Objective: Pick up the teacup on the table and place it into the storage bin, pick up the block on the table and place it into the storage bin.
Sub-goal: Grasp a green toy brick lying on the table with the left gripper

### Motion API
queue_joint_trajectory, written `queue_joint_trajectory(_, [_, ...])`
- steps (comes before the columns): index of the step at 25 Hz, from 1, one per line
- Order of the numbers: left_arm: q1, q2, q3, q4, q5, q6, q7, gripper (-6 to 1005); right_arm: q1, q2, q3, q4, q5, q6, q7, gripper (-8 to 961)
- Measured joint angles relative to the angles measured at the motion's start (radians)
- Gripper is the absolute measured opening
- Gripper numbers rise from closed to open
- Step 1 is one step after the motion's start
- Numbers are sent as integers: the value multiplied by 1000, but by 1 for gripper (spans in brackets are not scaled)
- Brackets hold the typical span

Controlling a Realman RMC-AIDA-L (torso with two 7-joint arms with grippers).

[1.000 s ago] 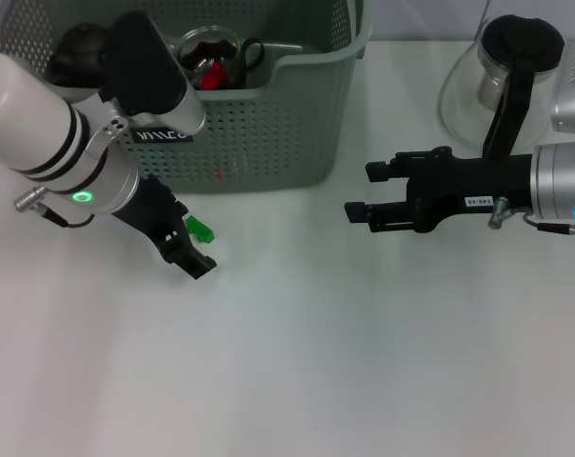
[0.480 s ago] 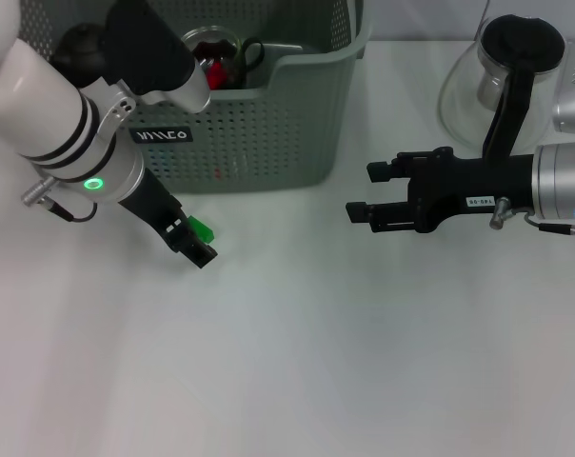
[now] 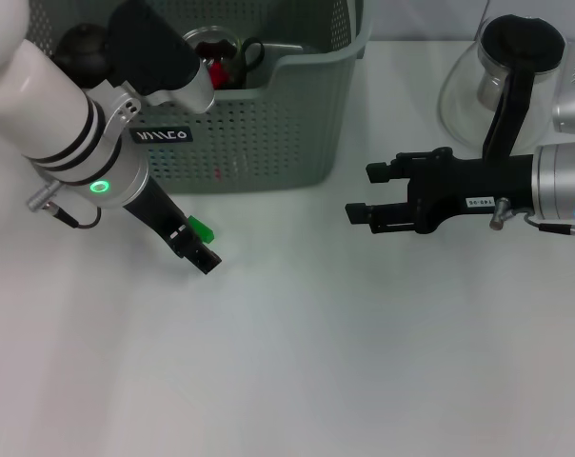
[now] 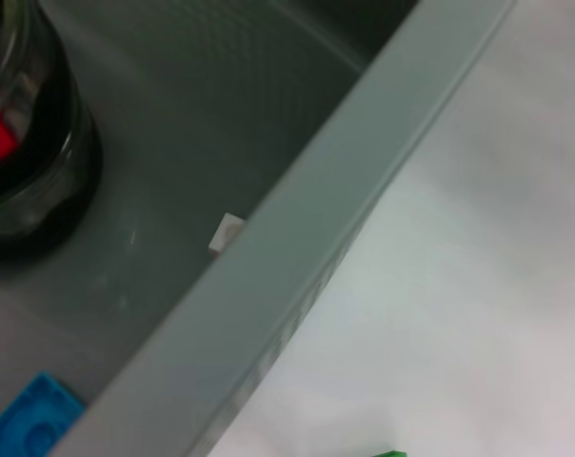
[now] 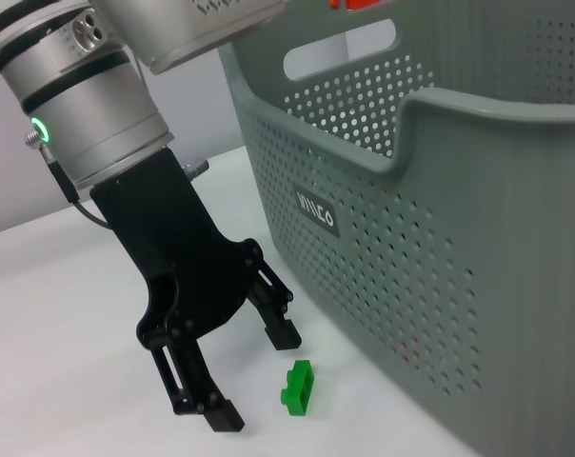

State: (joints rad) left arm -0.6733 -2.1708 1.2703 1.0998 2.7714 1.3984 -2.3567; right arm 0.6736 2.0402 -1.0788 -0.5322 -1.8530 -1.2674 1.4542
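Observation:
A small green block (image 3: 201, 228) (image 5: 297, 387) lies on the white table just in front of the storage bin (image 3: 268, 143) (image 5: 440, 190). My left gripper (image 3: 196, 246) (image 5: 254, 374) is low over the table and open. Its two black fingers (image 5: 280, 328) reach toward the block without touching it. A glass teacup (image 3: 211, 55) (image 4: 21, 162) with something red in it stands inside the bin. My right gripper (image 3: 364, 193) hovers open and empty over the table's right half.
A glass kettle (image 3: 502, 76) with a black lid and handle stands at the back right. Inside the bin lie a dark round object (image 3: 78, 48) and a blue block (image 4: 30, 424). The bin's rim (image 4: 297, 267) is close to the left wrist.
My left forearm has swung a little up and to the right, and the gripper has shifted slightly beside the green block. The block and the right arm have not moved.

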Motion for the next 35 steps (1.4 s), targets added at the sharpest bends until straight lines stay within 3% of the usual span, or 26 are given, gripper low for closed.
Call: queue_joint_trajectory(35, [-40,1,4,-41,5,-17,-255,909,6,4,-18,-7,-26,-28,-41,765])
